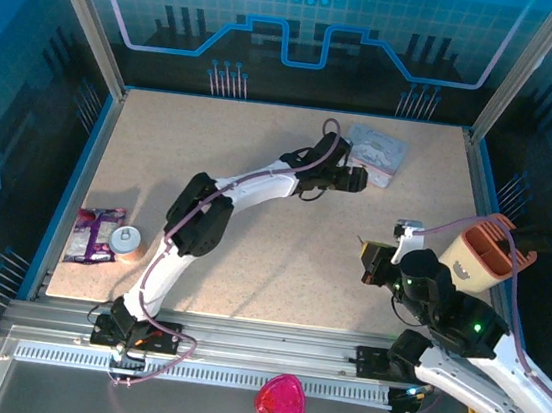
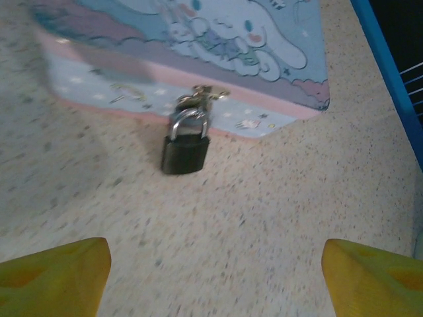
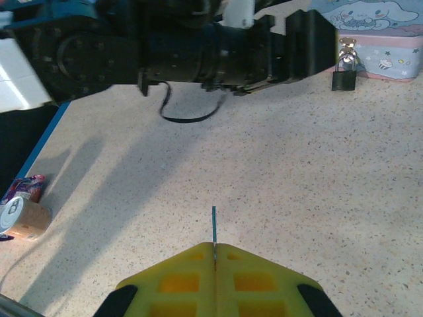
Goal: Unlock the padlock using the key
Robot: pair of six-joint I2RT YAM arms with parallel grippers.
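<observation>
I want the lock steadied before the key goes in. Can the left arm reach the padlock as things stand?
Probably yes: its open tool faces the padlock, with only bare table between them.

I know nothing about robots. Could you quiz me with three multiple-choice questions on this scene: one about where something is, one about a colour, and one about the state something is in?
1. Where is the padlock?
A. Held in a gripper
B. Hanging from the clasp of the pale blue tin
C. Lying alone mid-table

2. What colour is the padlock's body?
A. Red
B. Gold
C. Dark, almost black

3. What is the right gripper doing?
A. Shut on the key
B. Standing wide open
C. Shut on the padlock

Answers:
1 B: its silvery shackle loops through the tin's clasp.
2 C: the left wrist view shows a dark squarish body.
3 A: its yellow fingers meet, and the thin key pokes out between them.
</observation>
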